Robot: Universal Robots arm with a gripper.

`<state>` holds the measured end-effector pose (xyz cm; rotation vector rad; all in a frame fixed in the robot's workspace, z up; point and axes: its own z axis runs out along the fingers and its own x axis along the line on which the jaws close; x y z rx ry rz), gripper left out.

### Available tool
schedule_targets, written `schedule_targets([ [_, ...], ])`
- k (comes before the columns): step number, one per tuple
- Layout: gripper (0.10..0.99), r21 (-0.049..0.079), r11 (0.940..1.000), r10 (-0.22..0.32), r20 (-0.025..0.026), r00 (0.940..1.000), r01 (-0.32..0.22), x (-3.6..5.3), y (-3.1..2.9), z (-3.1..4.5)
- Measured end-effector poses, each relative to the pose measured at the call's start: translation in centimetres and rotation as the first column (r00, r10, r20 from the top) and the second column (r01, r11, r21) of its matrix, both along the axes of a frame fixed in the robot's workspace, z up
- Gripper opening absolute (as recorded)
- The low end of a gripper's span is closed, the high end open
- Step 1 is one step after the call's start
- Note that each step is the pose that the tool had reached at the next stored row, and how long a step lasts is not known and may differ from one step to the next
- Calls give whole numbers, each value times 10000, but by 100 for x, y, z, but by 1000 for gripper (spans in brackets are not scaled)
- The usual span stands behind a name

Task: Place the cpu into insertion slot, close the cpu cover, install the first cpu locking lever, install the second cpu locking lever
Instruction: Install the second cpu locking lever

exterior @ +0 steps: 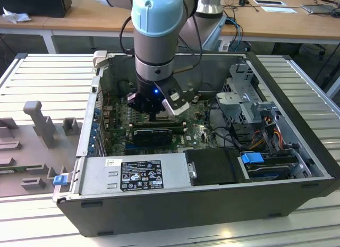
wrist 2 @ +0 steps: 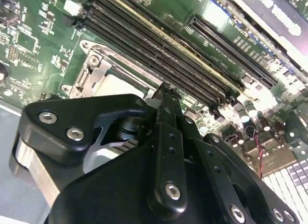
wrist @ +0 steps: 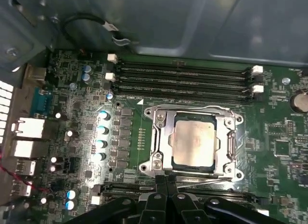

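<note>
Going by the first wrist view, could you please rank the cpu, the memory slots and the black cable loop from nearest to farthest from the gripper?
1. The cpu, seated in its socket just beyond the gripper.
2. The memory slots, past the socket's far edge.
3. The black cable loop, against the case wall, beyond the board.

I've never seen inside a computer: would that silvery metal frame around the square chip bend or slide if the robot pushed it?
Probably stiff: the cpu cover looks like formed metal. It likely won't slide, since screws show at its corners. The cpu beneath seems flat, thin and probably fragile.
</note>
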<state>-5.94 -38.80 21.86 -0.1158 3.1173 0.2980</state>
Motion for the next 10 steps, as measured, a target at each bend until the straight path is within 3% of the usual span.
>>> schedule_targets([
  [5, 106, 7, 10000, -1, 0, 10000, 1, -70, 0, -100],
  [6, 106, 54, 10000, -1, 4, 10000, 1, -96, -10, -106],
  [9, 106, 252, 9997, -2, 11, 10000, 1, -139, -40, -115],
  [10, 106, 568, 9984, -2, 13, 10000, 1, -147, -98, -128],
])
